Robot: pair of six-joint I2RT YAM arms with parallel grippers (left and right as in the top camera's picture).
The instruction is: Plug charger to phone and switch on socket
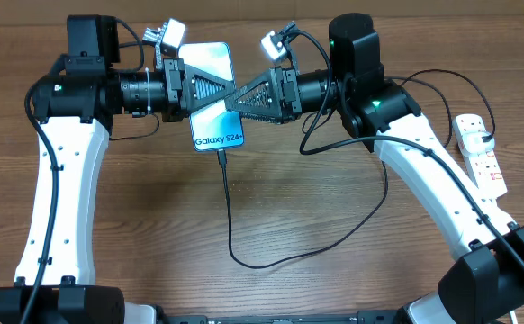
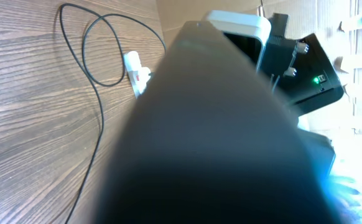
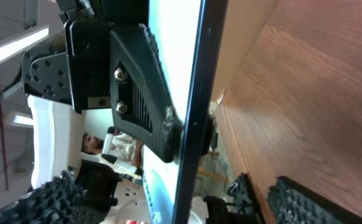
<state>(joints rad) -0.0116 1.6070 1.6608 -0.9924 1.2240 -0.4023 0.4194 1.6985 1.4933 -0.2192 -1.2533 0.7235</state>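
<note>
The phone is held above the table, its light blue screen up and the "Galaxy S24+" text at its near end. My left gripper is shut on the phone's far half. In the left wrist view the phone's dark back fills the middle of the frame and hides the fingers. My right gripper is open, its fingers wide apart either side of the phone's edge. The charger's black plug tip sits at the phone's near edge. Its cable loops across the table. The socket lies at the right edge.
The black cable runs from the loop up towards the socket, passing under my right arm. In the left wrist view the cable coils beside the white socket. Cardboard stands behind the table's far edge.
</note>
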